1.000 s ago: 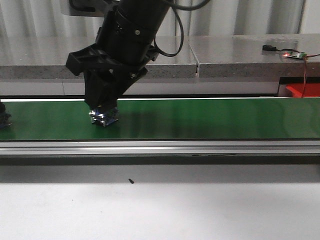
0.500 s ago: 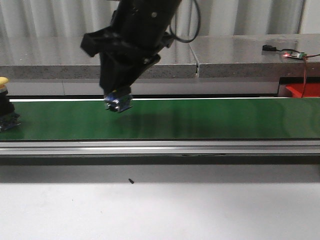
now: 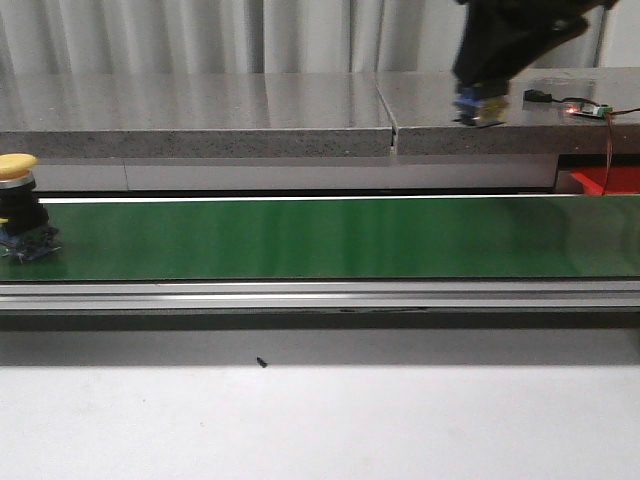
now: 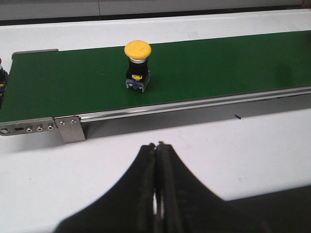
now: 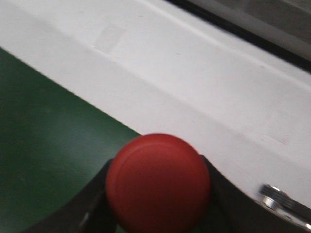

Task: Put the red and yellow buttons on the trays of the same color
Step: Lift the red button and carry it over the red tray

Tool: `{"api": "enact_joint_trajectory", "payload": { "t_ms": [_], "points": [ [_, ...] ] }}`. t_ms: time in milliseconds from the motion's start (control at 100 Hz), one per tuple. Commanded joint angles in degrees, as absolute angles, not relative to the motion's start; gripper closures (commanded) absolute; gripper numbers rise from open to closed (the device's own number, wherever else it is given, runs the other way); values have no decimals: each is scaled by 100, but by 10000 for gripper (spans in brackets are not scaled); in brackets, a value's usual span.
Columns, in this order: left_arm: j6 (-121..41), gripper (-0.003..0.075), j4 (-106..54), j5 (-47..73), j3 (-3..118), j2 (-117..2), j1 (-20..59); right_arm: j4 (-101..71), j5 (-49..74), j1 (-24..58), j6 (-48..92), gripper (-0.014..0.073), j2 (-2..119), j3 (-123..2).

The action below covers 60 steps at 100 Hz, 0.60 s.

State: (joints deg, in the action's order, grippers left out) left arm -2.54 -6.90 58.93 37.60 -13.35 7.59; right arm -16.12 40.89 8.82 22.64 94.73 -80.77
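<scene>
A red button (image 5: 158, 182) fills the right wrist view, and my right gripper (image 5: 158, 199) is shut on it. In the front view that gripper (image 3: 478, 104) hangs high at the right above the grey ledge, with the button's blue-silver base showing below it. A yellow button (image 3: 19, 205) stands upright at the left end of the green belt (image 3: 330, 238); the left wrist view shows the yellow button (image 4: 137, 65) too. My left gripper (image 4: 156, 145) is shut and empty over the white table, short of the belt. A red tray (image 3: 608, 180) peeks in at the right edge. The yellow tray is out of view.
A grey stone ledge (image 3: 200, 110) runs behind the belt. A small circuit board (image 3: 585, 108) with a red light and wires lies on it at the right. An aluminium rail (image 3: 320, 295) edges the belt in front. A tiny black speck (image 3: 262, 362) lies on the white table.
My right gripper has lifted the red button off the belt and carried it far right and up. The yellow button has ridden the belt in from the left.
</scene>
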Motion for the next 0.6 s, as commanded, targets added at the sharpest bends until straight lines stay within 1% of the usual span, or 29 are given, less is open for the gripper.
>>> {"api": "enact_joint_trajectory", "payload": {
  "t_ms": [0, 150, 320, 590],
  "points": [
    [-227, 739, -763, 5532, 3891, -1398, 799, -1707, 3798, 372, 2305, 464, 9085, -8092],
    [-227, 739, -763, 5532, 3891, -1398, 799, -1713, 3746, -433, 2213, 464, 9071, -7933],
    [-227, 739, -763, 5532, 3891, -1398, 799, -1713, 3347, -1198, 2213, 464, 9107, -7808],
    [-227, 739, -763, 5532, 3891, -1398, 799, -2024, 3248, -1885, 2149, 464, 9595, -7787]
  ]
}}
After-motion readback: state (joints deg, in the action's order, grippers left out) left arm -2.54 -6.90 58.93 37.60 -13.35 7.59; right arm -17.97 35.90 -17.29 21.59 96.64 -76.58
